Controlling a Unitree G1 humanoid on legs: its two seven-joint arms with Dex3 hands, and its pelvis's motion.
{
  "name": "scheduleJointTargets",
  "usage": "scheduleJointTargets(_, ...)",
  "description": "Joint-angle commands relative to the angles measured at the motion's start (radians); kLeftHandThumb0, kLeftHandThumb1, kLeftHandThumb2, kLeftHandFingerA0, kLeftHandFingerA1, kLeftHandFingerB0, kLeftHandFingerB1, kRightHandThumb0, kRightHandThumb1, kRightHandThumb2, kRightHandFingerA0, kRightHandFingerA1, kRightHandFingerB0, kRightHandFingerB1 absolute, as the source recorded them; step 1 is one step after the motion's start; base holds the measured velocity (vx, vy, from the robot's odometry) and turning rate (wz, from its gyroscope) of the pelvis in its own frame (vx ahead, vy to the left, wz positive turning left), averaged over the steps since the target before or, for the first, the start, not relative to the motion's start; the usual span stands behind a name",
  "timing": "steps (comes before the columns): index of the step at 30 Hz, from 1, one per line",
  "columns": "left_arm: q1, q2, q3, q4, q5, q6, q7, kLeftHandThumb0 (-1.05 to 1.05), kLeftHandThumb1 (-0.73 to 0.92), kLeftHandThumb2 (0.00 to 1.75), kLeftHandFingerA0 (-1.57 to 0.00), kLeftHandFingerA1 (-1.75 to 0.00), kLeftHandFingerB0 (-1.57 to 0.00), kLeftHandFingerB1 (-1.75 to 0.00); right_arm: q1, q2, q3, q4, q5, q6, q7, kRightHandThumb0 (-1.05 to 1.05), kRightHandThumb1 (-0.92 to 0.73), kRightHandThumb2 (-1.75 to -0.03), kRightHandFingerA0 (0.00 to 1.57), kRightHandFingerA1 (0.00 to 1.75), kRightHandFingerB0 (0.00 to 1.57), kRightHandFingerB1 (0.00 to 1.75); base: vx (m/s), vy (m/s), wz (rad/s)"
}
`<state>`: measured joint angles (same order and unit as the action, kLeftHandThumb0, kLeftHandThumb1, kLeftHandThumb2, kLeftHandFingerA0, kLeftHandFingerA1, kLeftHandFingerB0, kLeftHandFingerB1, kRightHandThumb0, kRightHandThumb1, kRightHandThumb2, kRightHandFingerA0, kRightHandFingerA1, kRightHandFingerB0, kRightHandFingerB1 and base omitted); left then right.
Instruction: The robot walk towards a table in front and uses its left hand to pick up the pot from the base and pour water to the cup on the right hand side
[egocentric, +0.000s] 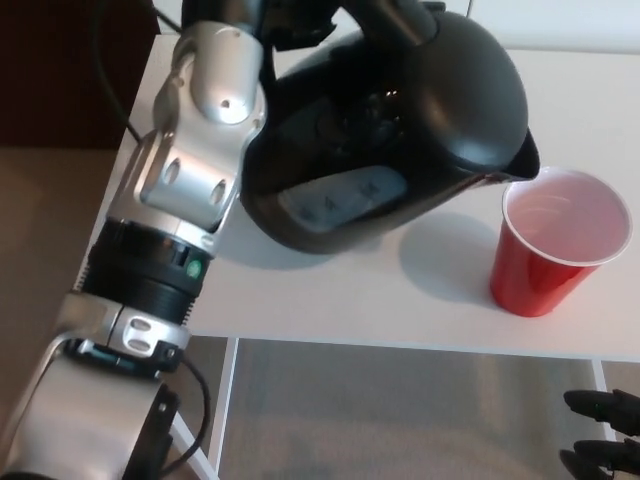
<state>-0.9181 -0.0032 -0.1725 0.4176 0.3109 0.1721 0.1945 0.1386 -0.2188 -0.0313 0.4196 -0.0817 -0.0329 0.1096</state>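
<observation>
Black pot (400, 130) tilted w/ spout just above rim of red cup (555, 245) nr table (330, 300) right front edge, left hand (270, 20) gripping pot handle, right hand (600, 440) fingertips below table edge.

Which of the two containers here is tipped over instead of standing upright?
The black electric kettle, held tilted with its spout at the cup's rim; the red plastic cup stands upright.
</observation>
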Motion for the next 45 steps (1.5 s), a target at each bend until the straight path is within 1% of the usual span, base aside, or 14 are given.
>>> scheduleJointTargets(1,-0.082,0.007,-0.049,-0.018,0.098,0.024,0.044,-0.15,0.71,0.71,-0.92,-1.52,-0.86,-1.26,0.007,0.001,0.006,-0.034,-0.012,0.063,-0.016,-0.22,-0.59,-0.57,0.51,0.54,0.48,0.41,0.00,0.000,0.00)
scheduleJointTargets(10,-0.136,0.051,-0.190,0.029,0.270,-0.039,0.128,-0.07,0.65,0.69,-0.79,-1.72,-0.78,-1.35,-0.006,0.004,0.008,-0.023,-0.008,0.058,-0.009,-0.22,-0.58,-0.57,0.49,0.45,0.49,0.40,0.00,0.000,0.00)
scheduleJointTargets(13,-0.153,0.082,-0.237,0.056,0.305,-0.087,0.135,-0.12,0.68,0.59,-0.81,-1.67,-0.89,-0.87,-0.014,-0.001,0.016,0.007,-0.022,0.026,-0.014,-0.23,-0.58,-0.57,0.52,0.47,0.50,0.41,0.00,0.000,0.00)
scheduleJointTargets(15,-0.162,0.097,-0.258,0.074,0.310,-0.123,0.137,-0.06,0.69,0.60,-0.82,-1.67,-0.68,-1.44,-0.014,-0.006,0.025,0.011,-0.033,0.021,-0.017,-0.24,-0.58,-0.57,0.51,0.46,0.50,0.41,0.00,0.000,0.00)
scheduleJointTargets(19,-0.186,0.112,-0.287,0.118,0.324,-0.194,0.163,-0.19,0.58,0.85,-1.08,-1.40,-0.82,-1.25,-0.017,-0.003,0.029,0.019,-0.037,0.020,-0.023,-0.23,-0.58,-0.57,0.48,0.43,0.50,0.40,0.00,0.000,0.00)
scheduleJointTargets(21,-0.207,0.111,-0.315,0.126,0.361,-0.180,0.171,-0.12,0.73,0.62,-0.72,-1.73,-0.63,-1.52,-0.013,-0.007,0.034,0.007,-0.047,0.028,-0.025,-0.24,-0.58,-0.57,0.50,0.46,0.50,0.40,0.00,0.000,0.00)
scheduleJointTargets(27,-0.243,0.109,-0.357,0.167,0.408,-0.246,0.217,-0.19,0.69,0.60,-0.77,-1.66,-0.89,-0.76,-0.016,0.003,0.034,0.007,-0.045,0.047,-0.028,-0.23,-0.57,-0.57,0.45,0.41,0.50,0.41,0.00,0.000,0.00)
scheduleJointTargets(28,-0.247,0.107,-0.363,0.169,0.417,-0.246,0.219,-0.24,0.63,0.64,-0.89,-1.60,-0.79,-1.22,-0.018,0.001,0.036,0.011,-0.047,0.039,-0.027,-0.30,-0.53,-0.66,0.43,0.47,0.46,0.46,0.00,0.000,0.00)
scheduleJointTargets(31,-0.261,0.095,-0.368,0.186,0.430,-0.264,0.246,-0.12,0.70,0.59,-0.78,-1.68,-0.64,-1.49,-0.021,0.002,0.034,0.002,-0.043,0.047,-0.023,-0.22,-0.57,-0.57,0.45,0.42,0.49,0.41,0.00,0.000,0.00)
scheduleJointTargets(34,-0.269,0.089,-0.367,0.199,0.440,-0.277,0.267,-0.23,0.54,0.85,-1.06,-1.35,-0.81,-1.19,-0.025,-0.001,0.035,0.006,-0.046,0.043,-0.024,-0.22,-0.57,-0.57,0.46,0.42,0.50,0.41,0.00,0.000,0.00)
scheduleJointTargets(35,-0.272,0.089,-0.367,0.200,0.444,-0.276,0.269,-0.15,0.71,0.60,-0.72,-1.72,-0.67,-1.48,-0.025,-0.003,0.038,0.001,-0.052,0.050,-0.026,-0.24,-0.57,-0.56,0.47,0.42,0.51,0.41,0.00,0.000,0.00)
scheduleJointTargets(40,-0.279,0.087,-0.359,0.197,0.456,-0.275,0.265,-0.14,0.71,0.59,-0.71,-1.71,-0.71,-1.40,-0.034,-0.015,0.047,0.012,-0.062,0.043,-0.018,-0.33,-0.53,-0.67,0.40,0.46,0.46,0.46,0.00,0.000,0.00)
scheduleJointTargets(42,-0.282,0.098,-0.345,0.189,0.446,-0.290,0.250,-0.18,0.69,0.59,-0.73,-1.65,-0.85,-0.76,-0.029,-0.017,0.047,0.002,-0.062,0.052,-0.018,-0.26,-0.58,-0.57,0.42,0.40,0.50,0.40,0.00,0.000,0.00)
scheduleJointTargets(45,-0.291,0.103,-0.335,0.192,0.449,-0.291,0.249,-0.16,0.67,0.63,-0.81,-1.54,-0.87,-0.58,-0.029,-0.016,0.047,0.002,-0.061,0.054,-0.021,-0.25,-0.58,-0.57,0.44,0.40,0.50,0.40,0.00,0.000,0.00)
